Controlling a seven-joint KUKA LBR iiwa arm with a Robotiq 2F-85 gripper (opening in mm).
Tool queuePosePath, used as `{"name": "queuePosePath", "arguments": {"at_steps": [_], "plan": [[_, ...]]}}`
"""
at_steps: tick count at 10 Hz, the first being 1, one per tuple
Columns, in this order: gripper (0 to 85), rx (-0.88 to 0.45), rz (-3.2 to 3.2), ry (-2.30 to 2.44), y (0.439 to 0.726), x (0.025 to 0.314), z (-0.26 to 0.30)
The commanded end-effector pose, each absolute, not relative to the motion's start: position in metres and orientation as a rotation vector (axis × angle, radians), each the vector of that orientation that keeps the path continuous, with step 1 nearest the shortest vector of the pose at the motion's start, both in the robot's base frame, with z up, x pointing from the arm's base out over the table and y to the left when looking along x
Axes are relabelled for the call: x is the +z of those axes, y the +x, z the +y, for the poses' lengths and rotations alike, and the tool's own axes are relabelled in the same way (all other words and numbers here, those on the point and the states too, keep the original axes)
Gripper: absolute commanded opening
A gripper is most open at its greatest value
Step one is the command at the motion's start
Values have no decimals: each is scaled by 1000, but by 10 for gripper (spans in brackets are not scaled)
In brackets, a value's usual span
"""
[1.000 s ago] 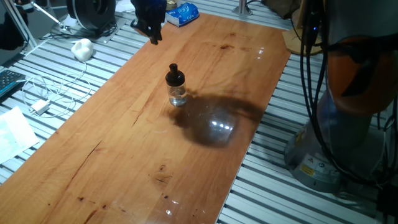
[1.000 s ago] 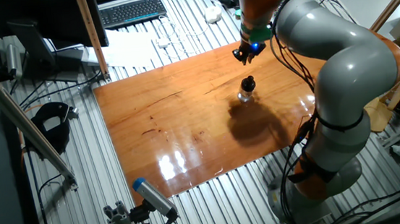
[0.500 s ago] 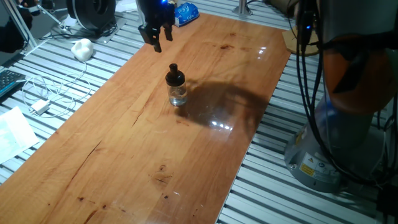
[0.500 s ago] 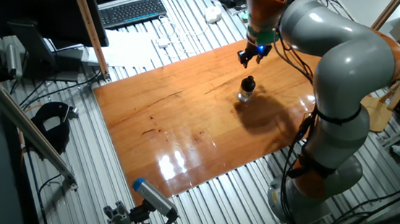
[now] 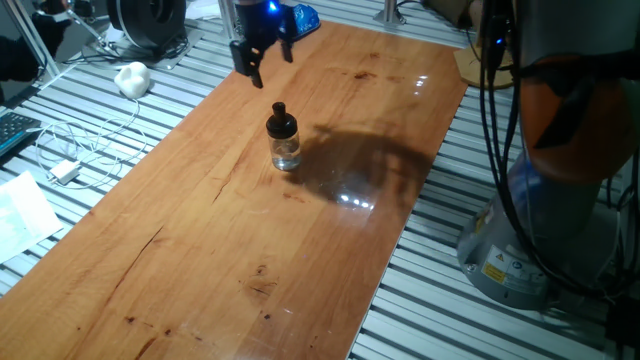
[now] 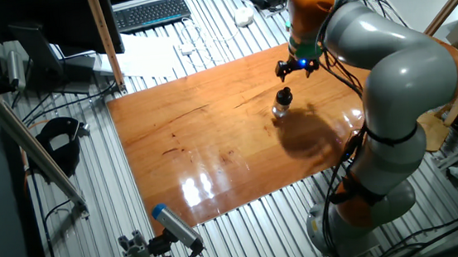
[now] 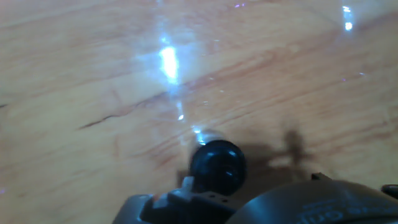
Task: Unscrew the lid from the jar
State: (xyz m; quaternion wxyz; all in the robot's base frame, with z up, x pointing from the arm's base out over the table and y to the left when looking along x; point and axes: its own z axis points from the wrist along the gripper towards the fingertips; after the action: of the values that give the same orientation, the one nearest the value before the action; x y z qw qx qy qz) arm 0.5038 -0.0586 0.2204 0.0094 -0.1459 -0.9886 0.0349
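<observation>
The small clear glass jar (image 5: 285, 153) stands upright on the wooden table (image 5: 200, 240), with the black knobbed lid (image 5: 281, 121) on top. It also shows in the other fixed view (image 6: 281, 108). My gripper (image 5: 266, 58) hangs in the air above and behind the jar, apart from it, with its fingers spread open and empty. In the other fixed view the gripper (image 6: 297, 70) is just above the lid (image 6: 284, 97). In the hand view the lid (image 7: 217, 167) shows as a dark round shape low in the frame, next to the hand's housing.
A blue packet (image 5: 303, 17) lies at the table's far end. A white lump (image 5: 132, 78) and cables with a white adapter (image 5: 66, 172) lie on the slatted surface to the left. A keyboard (image 6: 151, 13) sits beyond the table. The robot base (image 5: 540, 230) stands at the right.
My gripper has moved sideways over the table to a spot nearer above the jar, and its wrist has turned. The jar and lid have not moved.
</observation>
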Motion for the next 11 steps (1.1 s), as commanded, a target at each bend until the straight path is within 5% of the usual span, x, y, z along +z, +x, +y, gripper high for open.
{"name": "queuePosePath", "arguments": {"at_steps": [1, 3, 4, 11], "plan": [[850, 78, -2823, -1330, 503, 218, -60], [850, 27, -2707, -1527, 503, 218, -61], [680, 12, -2670, -1579, 502, 218, -59], [680, 14, -2499, -1867, 502, 202, -45]]}}
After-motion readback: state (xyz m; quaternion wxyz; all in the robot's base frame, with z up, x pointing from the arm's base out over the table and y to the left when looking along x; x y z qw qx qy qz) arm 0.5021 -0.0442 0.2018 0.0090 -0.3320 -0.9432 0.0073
